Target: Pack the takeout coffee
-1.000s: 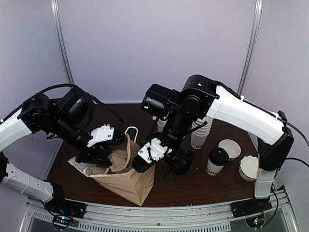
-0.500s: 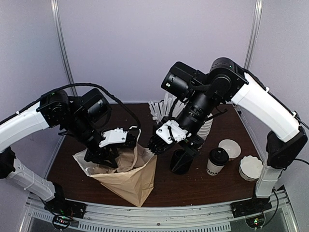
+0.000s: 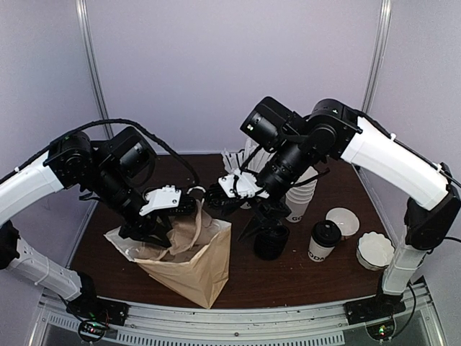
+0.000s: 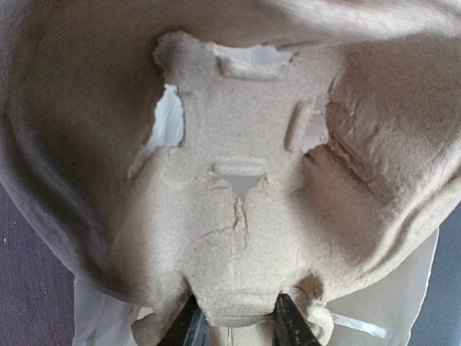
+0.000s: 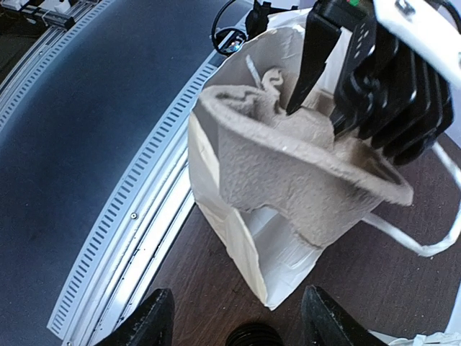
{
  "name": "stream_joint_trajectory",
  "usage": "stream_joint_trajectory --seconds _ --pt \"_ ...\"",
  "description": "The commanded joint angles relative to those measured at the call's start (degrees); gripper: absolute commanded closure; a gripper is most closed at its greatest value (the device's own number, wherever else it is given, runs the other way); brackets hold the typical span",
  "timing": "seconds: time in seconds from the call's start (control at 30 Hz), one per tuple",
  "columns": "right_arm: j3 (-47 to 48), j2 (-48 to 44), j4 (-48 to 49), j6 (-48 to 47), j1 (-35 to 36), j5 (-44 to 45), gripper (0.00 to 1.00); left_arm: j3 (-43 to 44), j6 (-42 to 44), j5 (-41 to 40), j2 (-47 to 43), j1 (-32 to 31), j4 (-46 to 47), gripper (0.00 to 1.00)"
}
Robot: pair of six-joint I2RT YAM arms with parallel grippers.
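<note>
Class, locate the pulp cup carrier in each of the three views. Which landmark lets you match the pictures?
Top external: the pulp cup carrier sits left of centre, at the mouth of the paper bag.
Left wrist: it fills the picture, its bottom edge pinched.
Right wrist: it is in the centre, at the top of the bag.
Shared landmark: the left claw gripping it.

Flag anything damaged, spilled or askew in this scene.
The pulp cup carrier, pinched at its edge by the left gripper, is cracked down its middle and torn open on one side. The brown paper bag is crumpled and slumped. The takeout coffee stands upright, lidded; no spill shows.
</note>
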Motion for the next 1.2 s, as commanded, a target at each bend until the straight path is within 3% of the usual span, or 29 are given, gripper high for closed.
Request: stream_joint_trajectory --seconds 0.0,0.37,0.6,0.93,1.17 --pt "2.26 1.43 3.67 2.19 2.07 5.36 0.36 -0.67 -0.42 1.65 -0.17 0.89 1.37 0.73" --pt "-0.33 4.66 13.08 2.5 0.9 18.45 0.39 -0.56 -3.52 0.42 -2.78 4.19 4.2 0.75" --pt "4.84 8.48 14.71 2.02 -2.93 15.35 0.4 -4.19 -5.42 0.75 -5.7 4.71 9.42 0.75" --pt "4.61 6.59 7.57 -4.94 -2.24 5.59 0.4 -4.54 -6.25 -1.04 -8.09 4.94 11.66 0.77" --pt "6.47 7.5 6.63 -4.84 -0.99 4.9 0.4 -5.73 -5.65 0.74 -12.79 4.89 14.83 0.77"
